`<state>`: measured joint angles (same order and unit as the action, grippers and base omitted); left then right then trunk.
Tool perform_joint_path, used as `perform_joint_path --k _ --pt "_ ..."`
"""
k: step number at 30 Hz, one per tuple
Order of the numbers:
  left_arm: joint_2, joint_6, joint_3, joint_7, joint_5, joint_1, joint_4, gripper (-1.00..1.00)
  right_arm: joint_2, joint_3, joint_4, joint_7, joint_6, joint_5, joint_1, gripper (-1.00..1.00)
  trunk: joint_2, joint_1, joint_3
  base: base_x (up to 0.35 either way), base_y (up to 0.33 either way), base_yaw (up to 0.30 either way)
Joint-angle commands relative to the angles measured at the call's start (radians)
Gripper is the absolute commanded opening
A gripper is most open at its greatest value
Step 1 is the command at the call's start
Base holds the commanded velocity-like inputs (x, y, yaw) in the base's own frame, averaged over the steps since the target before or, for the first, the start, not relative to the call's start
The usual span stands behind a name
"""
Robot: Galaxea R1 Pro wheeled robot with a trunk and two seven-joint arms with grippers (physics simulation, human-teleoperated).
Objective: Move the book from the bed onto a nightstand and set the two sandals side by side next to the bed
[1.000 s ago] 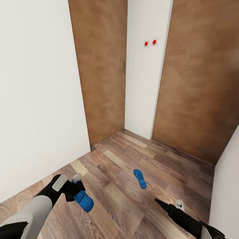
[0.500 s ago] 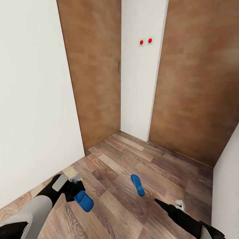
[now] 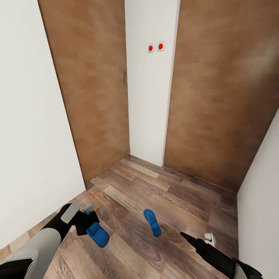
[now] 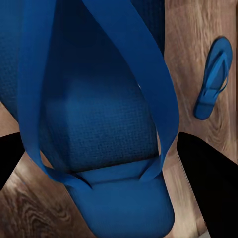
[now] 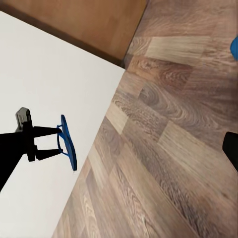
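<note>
The wood-plank floor (image 3: 166,197) (light-brown, grain running diagonally) carries one blue sandal (image 3: 152,222) lying flat, seemingly strap-side up, well apart from both doors.

Two blue sandals (image 3: 97,234) (image 3: 152,222), two wooden doors (image 3: 91,93) (image 3: 223,93), two red wall buttons (image 3: 150,48) (image 3: 160,46)

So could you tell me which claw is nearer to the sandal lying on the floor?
Right. The right claw hangs just beside the floor sandal, while the left claw sits farther off, holding the other sandal.

The left pincer (image 5: 53,140) grips a blue sandal (image 5: 68,142) above the wood-plank floor (image 5: 168,148). A white wall (image 5: 54,79) stands behind.
</note>
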<state>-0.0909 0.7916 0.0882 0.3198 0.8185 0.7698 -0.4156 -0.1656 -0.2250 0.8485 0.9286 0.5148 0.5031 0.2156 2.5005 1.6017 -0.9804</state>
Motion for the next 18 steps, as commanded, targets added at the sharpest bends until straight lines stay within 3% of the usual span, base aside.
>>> perform_joint_path --k 1,8,18 --pt "0.0 0.003 0.004 0.01 0.011 0.0 -0.002 -1.0 0.0 -0.001 0.0 0.001 0.008 0.006 0.001 1.0 0.0 0.0 -0.001 0.174 0.0 -0.043" --pt "0.0 0.002 0.004 0.01 0.011 0.0 -0.002 -1.0 0.0 0.001 0.0 0.0 0.007 0.006 0.0 1.0 0.0 0.0 -0.001 0.138 0.0 -0.011" --pt "0.0 0.0 0.004 0.01 0.011 0.0 -0.002 -1.0 0.001 0.004 0.0 0.001 0.008 0.006 0.0 1.0 0.0 0.0 -0.001 0.023 0.0 -0.001"
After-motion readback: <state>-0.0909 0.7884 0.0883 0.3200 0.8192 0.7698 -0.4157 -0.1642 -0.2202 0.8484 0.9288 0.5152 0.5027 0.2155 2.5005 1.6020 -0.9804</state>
